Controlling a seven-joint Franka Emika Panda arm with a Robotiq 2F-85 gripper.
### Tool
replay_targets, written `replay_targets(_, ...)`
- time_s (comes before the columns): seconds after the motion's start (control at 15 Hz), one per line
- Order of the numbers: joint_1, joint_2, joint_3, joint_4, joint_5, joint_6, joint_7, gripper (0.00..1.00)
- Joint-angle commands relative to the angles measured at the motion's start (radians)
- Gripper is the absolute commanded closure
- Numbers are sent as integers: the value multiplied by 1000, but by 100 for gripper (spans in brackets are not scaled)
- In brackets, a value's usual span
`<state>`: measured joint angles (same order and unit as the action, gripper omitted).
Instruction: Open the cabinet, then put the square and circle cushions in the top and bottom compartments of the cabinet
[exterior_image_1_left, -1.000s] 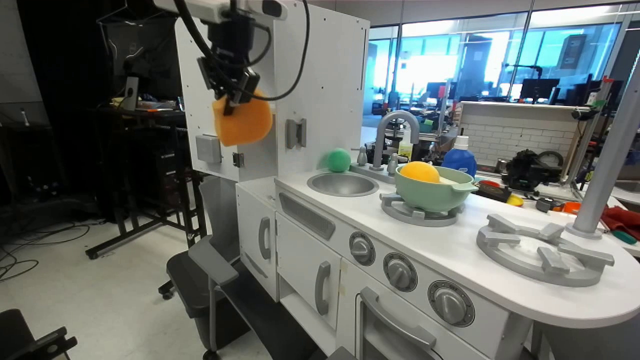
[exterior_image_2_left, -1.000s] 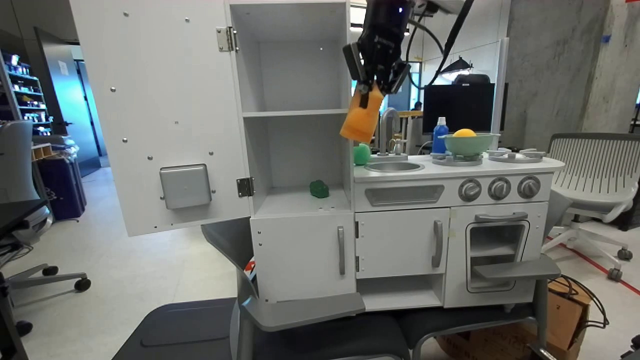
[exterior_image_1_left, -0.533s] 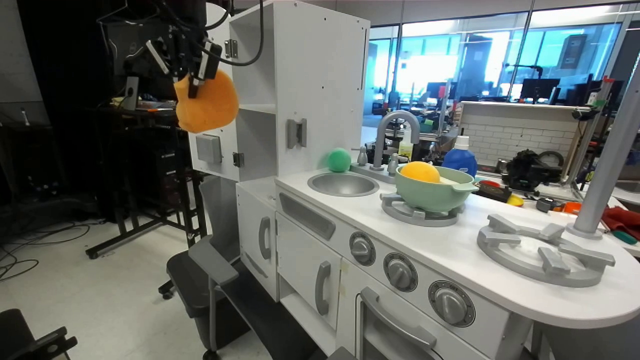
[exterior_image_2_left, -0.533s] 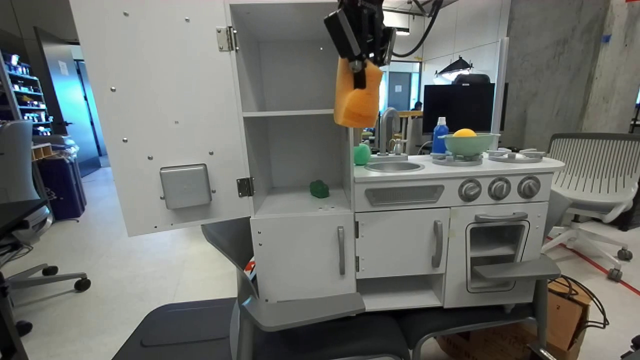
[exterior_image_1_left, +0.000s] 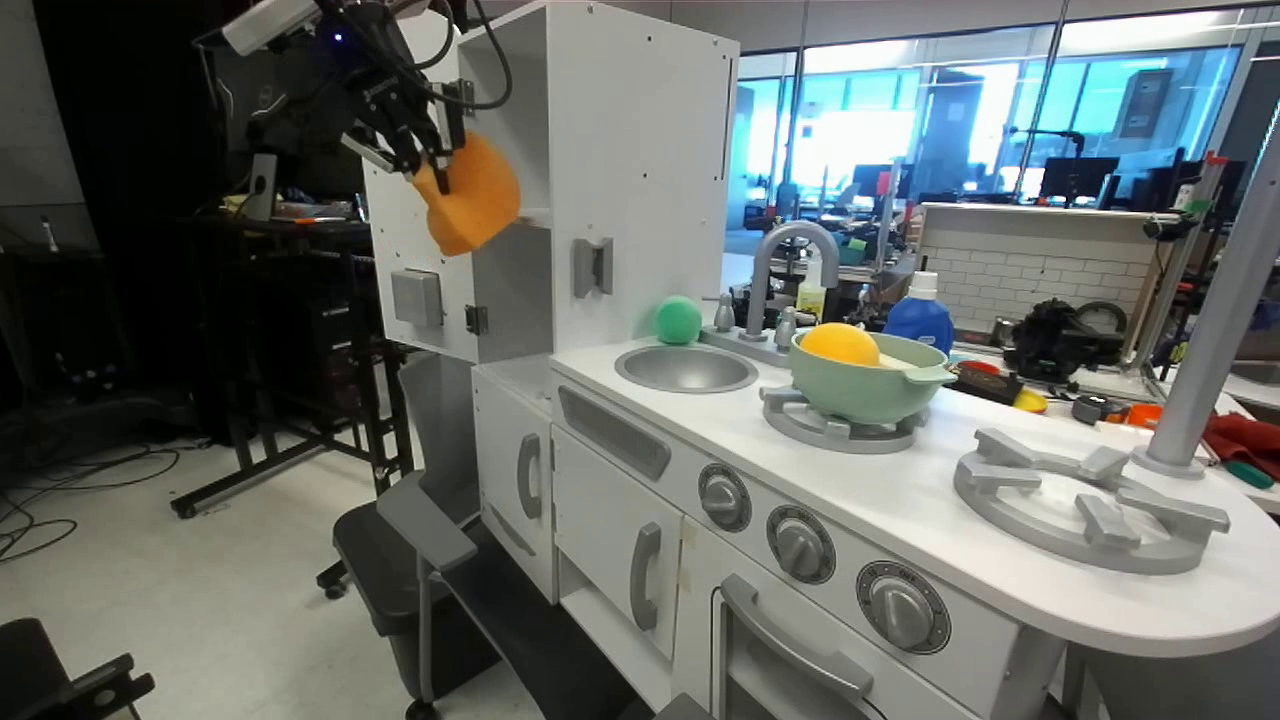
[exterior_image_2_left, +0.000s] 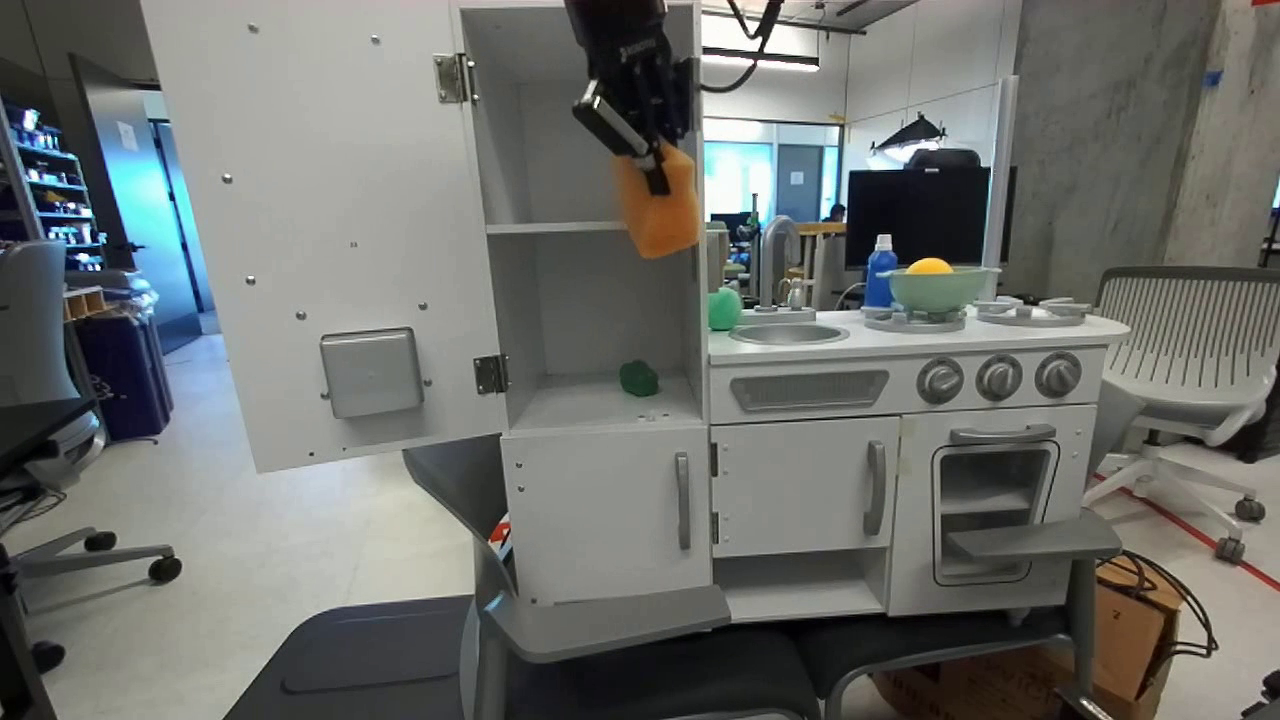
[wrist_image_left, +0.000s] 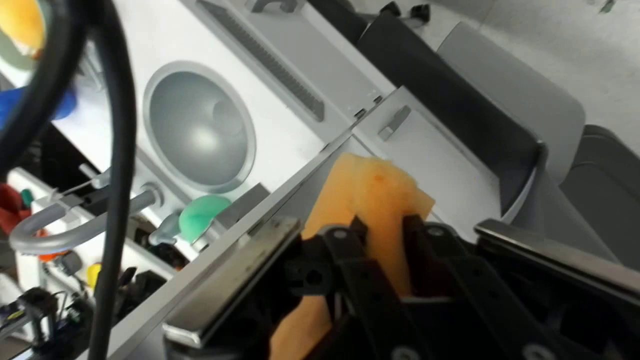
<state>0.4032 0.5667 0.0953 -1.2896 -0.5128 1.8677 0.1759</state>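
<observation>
Visibly spongy orange cushion (exterior_image_2_left: 667, 222), pinching gripper (wrist_image_left: 385, 224), boxy cabinet (exterior_image_1_left: 640, 130)

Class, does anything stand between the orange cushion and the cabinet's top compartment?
Only the shelf's edge might: in an exterior view the cushion hides part of it, so the claw may need to lift. The door stands open; no other obstacle shows.

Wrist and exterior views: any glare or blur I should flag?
In an exterior view, the background windows partly wash out to white; in the wrist view, a bright reflection sits in the sink, and the orange cushion and nearby cable look soft.
</observation>
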Motion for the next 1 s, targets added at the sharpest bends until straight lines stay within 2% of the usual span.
replay_targets(0.0, 61, 82, -68, 120, -138, 65, 86, 97)
replay_targets(0.13, 71, 113, -96, 136, -216, 133, 156, 97)
replay_targets(0.2, 77, 156, -109, 196, -237, 131, 169, 97)
replay_targets(0.33, 69, 195, -127, 224, -272, 163, 207, 97)
replay_targets(0.6, 65, 266, -141, 325, -298, 153, 232, 97)
replay_targets(0.93, 64, 303, -157, 383, -305, 162, 243, 97)
